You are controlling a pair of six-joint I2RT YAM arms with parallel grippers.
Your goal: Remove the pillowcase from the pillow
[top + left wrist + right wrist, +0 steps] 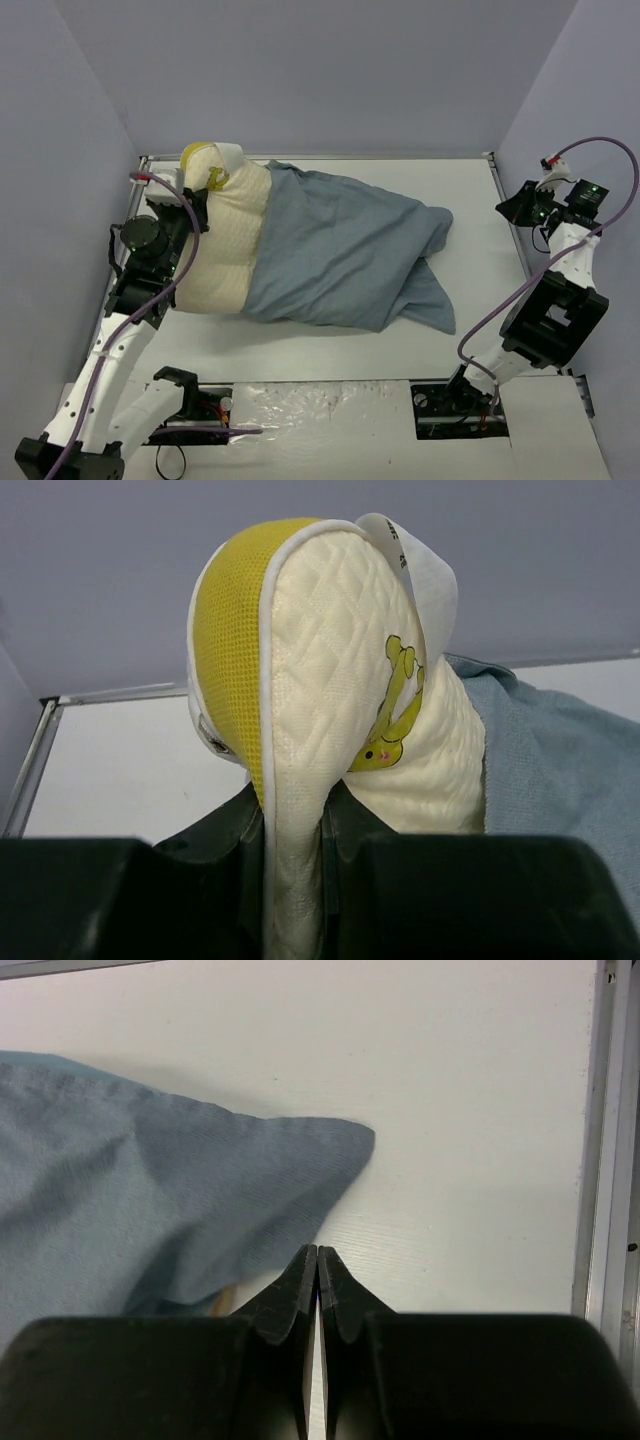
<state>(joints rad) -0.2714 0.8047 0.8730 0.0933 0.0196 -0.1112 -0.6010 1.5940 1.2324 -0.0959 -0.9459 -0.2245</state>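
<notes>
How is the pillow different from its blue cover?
The pillow is cream and quilted with a yellow edge; the pillowcase is plain grey-blue cloth. The pillow's corner is pinched in the left gripper; the pillowcase lies slack on the table, and the shut right gripper near its corner holds nothing. Both look soft, and the pillow's other end sits inside the pillowcase.

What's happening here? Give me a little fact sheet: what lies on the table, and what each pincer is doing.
pillow: cream, yellow edge band, left part bare
pillowcase: grey-blue, covers the pillow's right part
left pincer: clamped on the pillow's edge
right pincer: shut, empty, near the pillowcase's corner
table: white
</notes>
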